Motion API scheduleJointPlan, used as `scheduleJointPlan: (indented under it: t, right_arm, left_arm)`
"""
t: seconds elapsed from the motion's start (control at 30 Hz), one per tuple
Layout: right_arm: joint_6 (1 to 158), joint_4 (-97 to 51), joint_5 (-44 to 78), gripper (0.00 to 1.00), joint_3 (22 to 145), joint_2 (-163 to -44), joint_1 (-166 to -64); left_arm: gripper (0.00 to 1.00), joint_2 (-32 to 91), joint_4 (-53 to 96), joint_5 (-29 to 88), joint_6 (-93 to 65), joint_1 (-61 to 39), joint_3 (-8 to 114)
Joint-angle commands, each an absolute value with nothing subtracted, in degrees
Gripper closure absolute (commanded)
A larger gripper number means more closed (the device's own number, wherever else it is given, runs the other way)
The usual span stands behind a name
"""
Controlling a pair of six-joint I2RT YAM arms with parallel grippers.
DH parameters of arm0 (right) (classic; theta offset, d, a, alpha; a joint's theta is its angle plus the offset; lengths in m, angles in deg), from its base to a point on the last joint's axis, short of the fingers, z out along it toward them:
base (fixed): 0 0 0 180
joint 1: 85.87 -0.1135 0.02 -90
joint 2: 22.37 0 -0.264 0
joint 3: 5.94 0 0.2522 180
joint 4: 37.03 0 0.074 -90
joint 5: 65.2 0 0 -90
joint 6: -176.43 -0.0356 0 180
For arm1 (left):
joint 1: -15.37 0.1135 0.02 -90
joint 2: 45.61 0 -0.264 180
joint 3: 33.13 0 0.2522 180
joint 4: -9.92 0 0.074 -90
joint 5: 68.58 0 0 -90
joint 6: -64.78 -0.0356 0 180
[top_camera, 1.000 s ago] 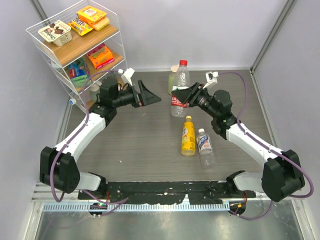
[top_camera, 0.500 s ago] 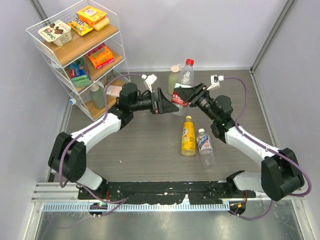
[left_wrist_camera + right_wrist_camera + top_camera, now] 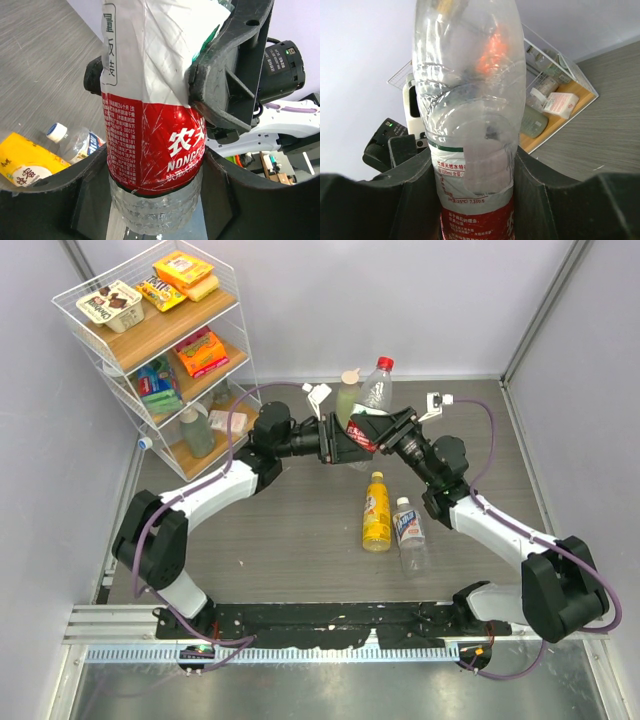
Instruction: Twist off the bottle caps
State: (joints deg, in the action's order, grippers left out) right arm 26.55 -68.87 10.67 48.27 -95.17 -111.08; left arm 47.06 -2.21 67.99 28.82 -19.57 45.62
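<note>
A clear water bottle with a red and white label and a red cap is held tilted above the table. My right gripper is shut on its label band, and in the right wrist view the bottle fills the gap of that gripper. My left gripper is closing around the same bottle lower down, its jaws not yet clamped on it. On the table lie a yellow bottle with a yellow cap and a small clear bottle with a pale cap.
A pale green bottle with a beige cap stands just behind the grippers. A white wire shelf with snack packs occupies the back left corner. Grey walls close the table at the back and right.
My left arm has swung right to the water bottle and its jaws are closing around it. The right gripper has raised and tilted the bottle slightly.
</note>
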Motion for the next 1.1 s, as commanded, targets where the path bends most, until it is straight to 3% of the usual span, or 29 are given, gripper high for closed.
scheduleJointPlan:
  t: [0.0, 0.1, 0.2, 0.3, 0.47, 0.8, 1.07]
  right_arm:
    - [25.78, -72.49, 12.49, 0.56, 47.37, -94.44, -111.27]
    - [25.61, -72.49, 12.59, 0.5, 47.64, -94.88, -111.36]
    - [25.69, -72.4, 11.27, 0.39, 48.34, -95.15, -111.27]
    - [26.74, -71.61, 10.92, 0.2, 48.6, -94.97, -111.27]
    - [30.17, -64.76, 10.21, 0.06, 51.06, -93.22, -111.27]
    - [38.17, -47.27, 12.85, 0.06, 55.02, -86.37, -109.87]
    - [39.23, -41.2, 4.52, 0.05, 55.46, -81.0, -101.35]
  left_arm:
    - [0.47, 47.03, -6.56, 70.81, 29.88, -20.49, 48.22]
    - [0.56, 46.51, -3.49, 70.64, 27.87, -20.49, 48.39]
    - [0.58, 45.89, 1.51, 69.85, 24.1, -20.49, 49.09]
    - [0.59, 44.93, 10.8, 67.13, 17.87, -20.49, 50.59]
    - [0.59, 42.29, 25.05, 61.77, 7.84, -20.4, 53.31]
    - [0.57, 36.75, 46.6, 48.59, -4.47, -20.4, 58.41]
    - [0.56, 30.87, 59.08, 42.35, -9.57, -20.49, 56.75]
